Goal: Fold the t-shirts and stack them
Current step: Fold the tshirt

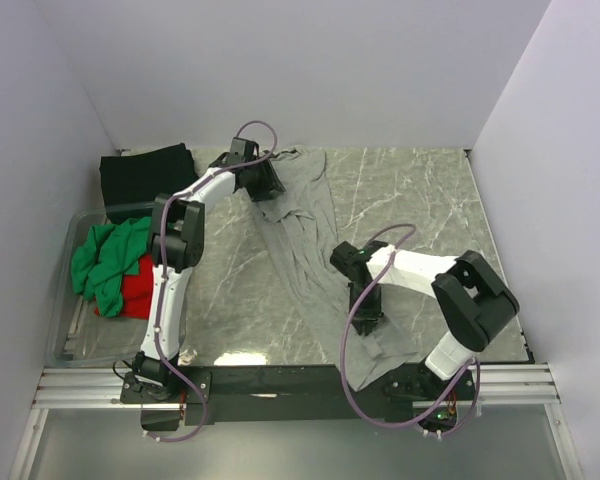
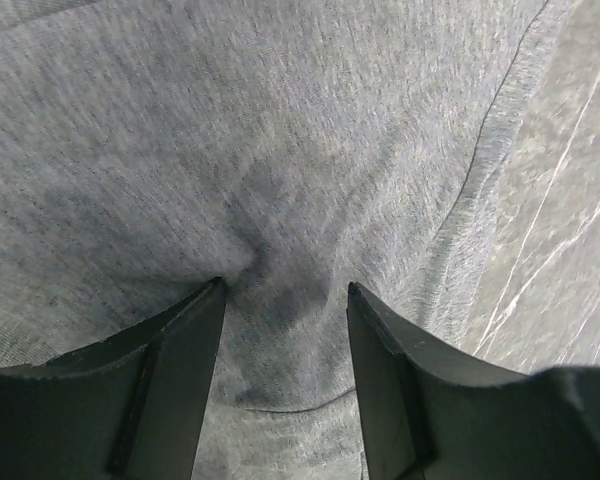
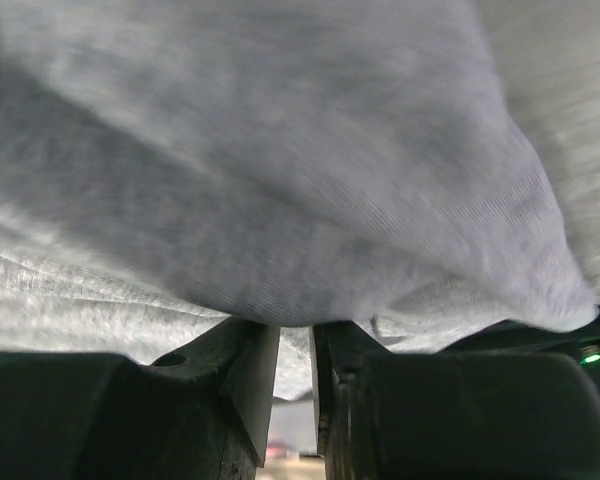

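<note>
A heather-grey t-shirt (image 1: 305,250) lies in a long, narrow diagonal band across the marble table, from far centre to near right. My left gripper (image 1: 265,185) is at its far end. In the left wrist view that gripper (image 2: 285,285) stands open, its fingertips pressed down onto the grey fabric (image 2: 280,130), which puckers between them. At the near end my right gripper (image 1: 368,322) is shut on the shirt. In the right wrist view its (image 3: 297,325) fingers are nearly together, and grey cloth (image 3: 280,150) drapes over the tips. A folded black t-shirt (image 1: 145,175) lies at the far left.
A clear plastic bin (image 1: 60,345) at the left edge holds a crumpled green t-shirt (image 1: 110,260) on top of a red one (image 1: 130,295). White walls close in the table on three sides. Purple cables loop above both arms.
</note>
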You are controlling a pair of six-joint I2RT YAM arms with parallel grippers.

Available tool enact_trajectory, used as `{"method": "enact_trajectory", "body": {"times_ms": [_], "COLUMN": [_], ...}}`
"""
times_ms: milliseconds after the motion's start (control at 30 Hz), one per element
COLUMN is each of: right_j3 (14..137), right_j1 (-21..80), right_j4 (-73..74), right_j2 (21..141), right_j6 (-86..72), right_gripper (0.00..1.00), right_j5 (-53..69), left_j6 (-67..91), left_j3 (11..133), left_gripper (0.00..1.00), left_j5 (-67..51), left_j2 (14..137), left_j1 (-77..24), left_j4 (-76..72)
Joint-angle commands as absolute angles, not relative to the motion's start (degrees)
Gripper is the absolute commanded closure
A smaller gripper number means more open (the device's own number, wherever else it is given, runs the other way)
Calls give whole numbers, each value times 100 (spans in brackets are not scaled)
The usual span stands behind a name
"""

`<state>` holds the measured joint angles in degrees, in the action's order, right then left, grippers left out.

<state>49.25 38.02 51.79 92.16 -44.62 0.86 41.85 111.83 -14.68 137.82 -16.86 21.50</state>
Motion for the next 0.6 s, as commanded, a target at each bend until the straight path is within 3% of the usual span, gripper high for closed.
{"method": "enact_trajectory", "body": {"times_ms": [0,567], "right_j3": [4904,6554], "right_j1": [4227,5721], "right_j4": [4632,4658], "right_j2": [9720,10704], "right_j6": [-4851,-5967], "right_gripper": [75,75], "right_j5": [605,1477], "left_j6": [4078,3182], "left_j3": [11267,11628], "left_gripper": [41,40], "left_j5": [-1362,-1942], "left_j2": [14177,14572], "left_j1": [-1696,-1679], "left_j4": [2251,1969]}}
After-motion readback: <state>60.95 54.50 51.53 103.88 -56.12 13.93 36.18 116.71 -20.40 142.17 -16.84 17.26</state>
